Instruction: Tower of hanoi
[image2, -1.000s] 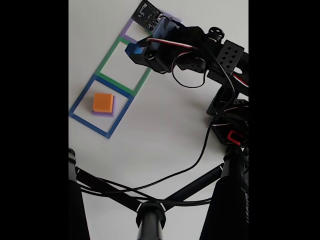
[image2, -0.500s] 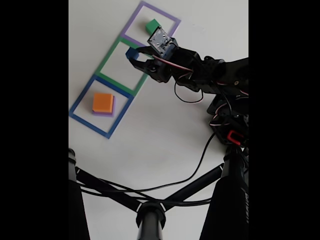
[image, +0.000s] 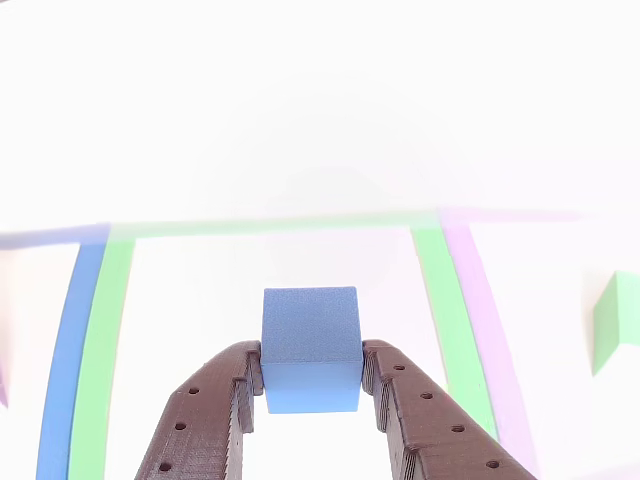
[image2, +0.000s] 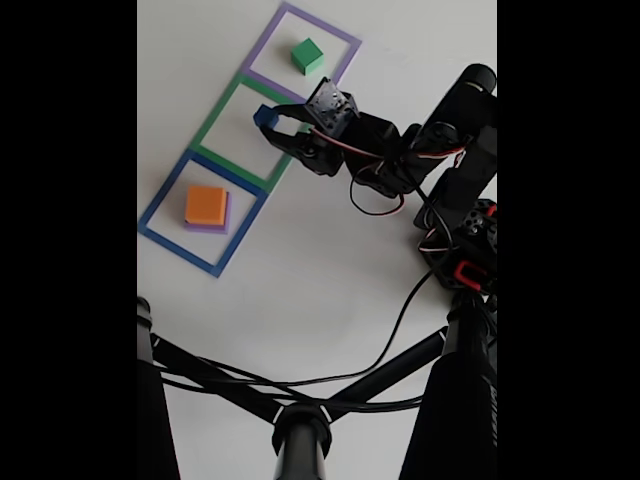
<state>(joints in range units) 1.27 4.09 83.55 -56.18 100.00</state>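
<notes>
Squarely inside green outline (image: 440, 290): gripped blue cube (image: 311, 347)

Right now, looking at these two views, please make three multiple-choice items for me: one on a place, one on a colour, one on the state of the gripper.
1. Where does the orange block sit?
A. Inside the green outline
B. On the purple slab, inside the blue outline
C. Between the gripper's fingers

2. What colour is the small cube alone in the purple outline?
A. Green
B. Orange
C. Yellow

3. What is the gripper doing?
A. It is open with nothing in it
B. It presses down on the orange block
C. It is shut on the blue cube

Key: 1 B, the fixed view shows orange stacked on purple within the blue frame. 2 A, the green cube lies there. 3 C, both fingers touch the cube's sides over the green outline.
</notes>
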